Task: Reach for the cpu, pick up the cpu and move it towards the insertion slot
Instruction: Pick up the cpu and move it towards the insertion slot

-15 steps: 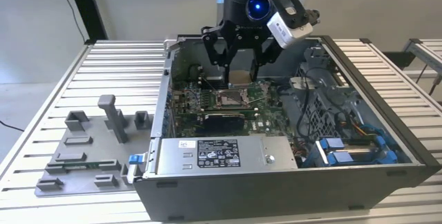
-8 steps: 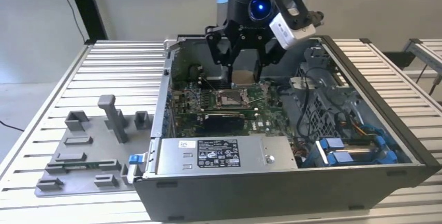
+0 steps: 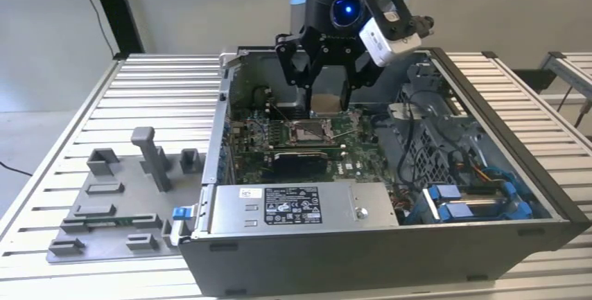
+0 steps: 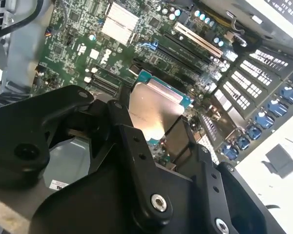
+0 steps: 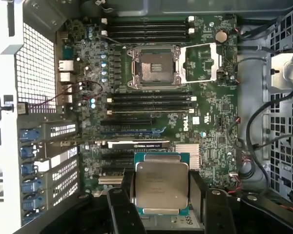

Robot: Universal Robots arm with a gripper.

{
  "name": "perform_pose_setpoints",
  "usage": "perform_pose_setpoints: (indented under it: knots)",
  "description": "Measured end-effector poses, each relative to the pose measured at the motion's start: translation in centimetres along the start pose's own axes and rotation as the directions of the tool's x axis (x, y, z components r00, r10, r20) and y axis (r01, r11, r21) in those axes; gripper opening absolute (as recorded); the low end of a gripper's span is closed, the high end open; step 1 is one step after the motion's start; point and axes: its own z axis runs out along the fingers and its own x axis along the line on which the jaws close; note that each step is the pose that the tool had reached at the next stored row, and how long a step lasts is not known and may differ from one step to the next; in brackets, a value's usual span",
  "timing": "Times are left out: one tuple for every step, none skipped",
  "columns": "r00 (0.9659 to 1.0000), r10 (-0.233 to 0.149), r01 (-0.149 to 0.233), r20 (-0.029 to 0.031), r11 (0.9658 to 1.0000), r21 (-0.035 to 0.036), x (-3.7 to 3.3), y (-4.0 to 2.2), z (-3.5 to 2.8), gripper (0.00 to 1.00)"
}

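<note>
Exterior view. The gripper (image 3: 331,99) was recorded inside the open computer case (image 3: 518,175), which stood on the slatted desk (image 3: 157,85). The cpu (image 3: 329,102) was held between the black fingers, clear of the motherboard (image 3: 277,140) and just above and behind the insertion slot (image 3: 307,131). The reach and the pick-up were judged complete; the transfer towards the slot was judged well advanced, with the chip not yet seated. A grey fixture plate (image 3: 111,206) with upright blocks was seen on the desk at the exterior view's left, well apart from the arm.

Second wrist view. The cpu (image 4: 154,109) was shown as a silvery square with a teal rim, clamped by its edges between the gripper (image 4: 156,131) fingers, which were closed narrowly to the chip's width. Green circuit board and long card slots (image 4: 198,39) were seen beyond it.

First wrist view. The cpu (image 5: 161,184) was shown held level in the gripper (image 5: 161,195), its metallic top facing the camera. The insertion slot (image 5: 156,67), with its shiny frame opened and its brownish contact centre exposed, was seen apart from the chip, beyond several black memory slots (image 5: 149,100). The slot was unoccupied.
</note>
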Motion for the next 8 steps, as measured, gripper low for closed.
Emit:
perform_pose_setpoints:
  knots:
    - [1.0,0.0,0.0,-0.0001,1.0,0.0003,0.01,0.12,0.01,0.0]
    - [1.0,0.0,0.0,0.0,1.0,0.001,0.02,0.36,0.02,0.0]
    - [1.0,0.0,0.0,0.0001,1.0,0.0017,0.04,0.68,0.04,0.0]
    - [1.0,0.0,0.0,0.0,1.0,0.0026,0.06,1.01,0.05,0.0]
    - [1.0,0.0,0.0,0.0,1.0,0.0032,0.07,1.36,0.07,0.0]
    - [1.0,0.0,0.0,0.0001,1.0,0.0038,0.09,1.71,0.1,0.0]
    - [1.0,0.0,0.0,0.0002,1.0,0.0045,0.11,2.06,0.13,0.0]
    - [1.0,0.0,0.0,0.0002,1.0,0.0053,0.13,2.41,0.16,0.0]
